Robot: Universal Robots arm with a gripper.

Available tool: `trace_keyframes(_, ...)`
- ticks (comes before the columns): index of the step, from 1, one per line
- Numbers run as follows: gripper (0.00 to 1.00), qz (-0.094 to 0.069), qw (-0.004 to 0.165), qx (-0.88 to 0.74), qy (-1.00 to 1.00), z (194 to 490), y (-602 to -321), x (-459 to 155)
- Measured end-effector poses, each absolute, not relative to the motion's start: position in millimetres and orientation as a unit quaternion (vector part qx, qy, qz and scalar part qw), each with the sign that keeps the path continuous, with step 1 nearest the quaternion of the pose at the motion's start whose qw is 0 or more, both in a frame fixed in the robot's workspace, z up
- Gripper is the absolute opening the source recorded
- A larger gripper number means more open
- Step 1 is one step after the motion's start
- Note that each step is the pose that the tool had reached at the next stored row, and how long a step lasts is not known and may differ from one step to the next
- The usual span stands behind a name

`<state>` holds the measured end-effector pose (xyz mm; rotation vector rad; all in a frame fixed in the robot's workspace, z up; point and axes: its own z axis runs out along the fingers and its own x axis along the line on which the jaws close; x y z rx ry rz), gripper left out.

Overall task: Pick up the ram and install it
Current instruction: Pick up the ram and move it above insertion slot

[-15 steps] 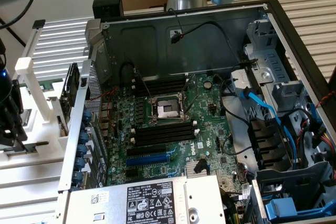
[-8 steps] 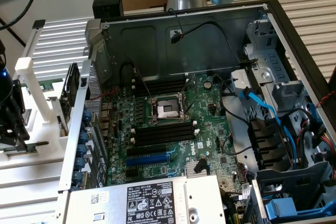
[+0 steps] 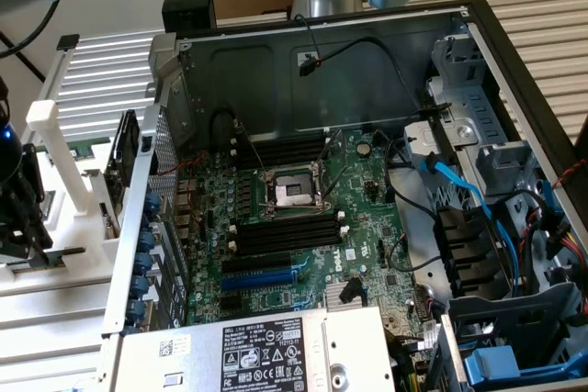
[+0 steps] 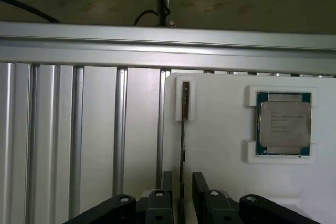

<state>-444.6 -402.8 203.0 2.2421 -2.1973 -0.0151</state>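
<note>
Step in hand: pick-up, grasp not yet made. Your gripper (image 4: pixel 182 178) stands spread, straddling the ram (image 4: pixel 185 100), which sits on edge in the white holder (image 4: pixel 220 192). Closing calls for centred, even contact on both faces. The processor (image 4: pixel 283 124) lies beyond.

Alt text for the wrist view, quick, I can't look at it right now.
The open gripper straddles the ram, which stands on edge in a white holder, a jaw on each side. A square silver processor sits in a recess of the same holder.
</note>
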Motion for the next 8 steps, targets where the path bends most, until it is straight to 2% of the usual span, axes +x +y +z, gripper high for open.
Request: trace_keyframes(8, 0.29, 0.0, -0.004, 0.714, -0.7, 201.6, -401.1, -444.6)
